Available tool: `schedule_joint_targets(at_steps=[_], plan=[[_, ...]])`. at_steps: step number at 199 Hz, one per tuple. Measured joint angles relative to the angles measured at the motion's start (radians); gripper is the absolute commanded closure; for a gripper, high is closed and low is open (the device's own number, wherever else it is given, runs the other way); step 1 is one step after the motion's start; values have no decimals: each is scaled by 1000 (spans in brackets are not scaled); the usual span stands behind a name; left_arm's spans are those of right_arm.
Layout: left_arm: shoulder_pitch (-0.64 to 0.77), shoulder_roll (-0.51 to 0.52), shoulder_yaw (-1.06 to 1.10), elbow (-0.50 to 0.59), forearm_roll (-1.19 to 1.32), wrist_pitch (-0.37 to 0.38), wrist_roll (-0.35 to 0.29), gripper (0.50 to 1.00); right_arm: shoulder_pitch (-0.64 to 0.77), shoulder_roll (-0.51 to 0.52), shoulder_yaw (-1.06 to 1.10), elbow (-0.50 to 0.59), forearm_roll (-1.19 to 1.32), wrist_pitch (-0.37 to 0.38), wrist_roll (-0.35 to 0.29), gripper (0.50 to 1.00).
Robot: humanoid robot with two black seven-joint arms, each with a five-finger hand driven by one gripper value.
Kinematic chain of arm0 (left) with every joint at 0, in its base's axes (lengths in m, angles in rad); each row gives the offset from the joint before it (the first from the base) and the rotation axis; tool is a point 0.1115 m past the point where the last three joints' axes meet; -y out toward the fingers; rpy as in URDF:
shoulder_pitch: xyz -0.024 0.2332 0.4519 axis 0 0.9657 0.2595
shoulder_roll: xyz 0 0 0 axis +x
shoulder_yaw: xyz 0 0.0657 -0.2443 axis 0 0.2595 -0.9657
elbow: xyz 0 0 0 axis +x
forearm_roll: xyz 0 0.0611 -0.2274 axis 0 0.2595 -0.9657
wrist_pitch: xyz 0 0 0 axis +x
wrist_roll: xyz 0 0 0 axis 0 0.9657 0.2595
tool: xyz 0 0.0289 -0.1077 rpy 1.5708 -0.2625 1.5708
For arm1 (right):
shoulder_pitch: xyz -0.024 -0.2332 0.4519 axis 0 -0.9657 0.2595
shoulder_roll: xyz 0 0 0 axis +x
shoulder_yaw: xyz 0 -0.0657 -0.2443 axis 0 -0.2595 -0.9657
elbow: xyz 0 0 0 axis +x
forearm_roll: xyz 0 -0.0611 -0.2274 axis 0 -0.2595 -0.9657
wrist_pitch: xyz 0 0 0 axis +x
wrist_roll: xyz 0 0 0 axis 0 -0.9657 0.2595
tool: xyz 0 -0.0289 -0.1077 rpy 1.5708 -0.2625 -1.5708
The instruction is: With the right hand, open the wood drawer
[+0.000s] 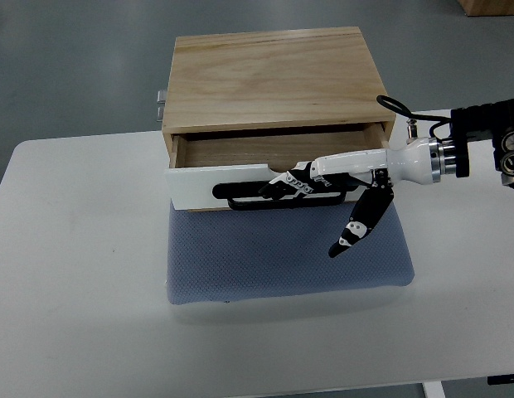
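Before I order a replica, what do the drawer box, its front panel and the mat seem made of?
Drawer box: light wood, probably plywood, with visible grain and a matte finish. Front panel: smooth glossy white, maybe painted or plastic. Mat: blue-grey woven or mesh fabric with a dotted texture.

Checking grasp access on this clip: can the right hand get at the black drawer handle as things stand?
Probably yes. The right hand already has its fingers at the black handle on the white drawer front, with nothing between; whether they grip it is unclear.
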Motion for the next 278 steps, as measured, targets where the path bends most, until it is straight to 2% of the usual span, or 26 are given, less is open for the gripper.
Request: schedule_joint_targets(at_steps=[68,131,170,222,260,278], plan=[[0,0,0,0,0,0,0,500,-14,-11,2,0,2,-4,4,546],[0,0,0,0,0,0,0,500,-83,-47,76,2,6,1,11,546],[0,0,0,0,0,0,0,500,-104,-60,108,6,11,45,12,546],[0,0,0,0,0,0,0,500,-133,-62,137,12,12,68,12,546],[0,0,0,0,0,0,0,500,-135,-92,213,14,17,150,12,548],[0,0,0,0,0,0,0,500,-137,-123,266,11,49,167,12,546]])
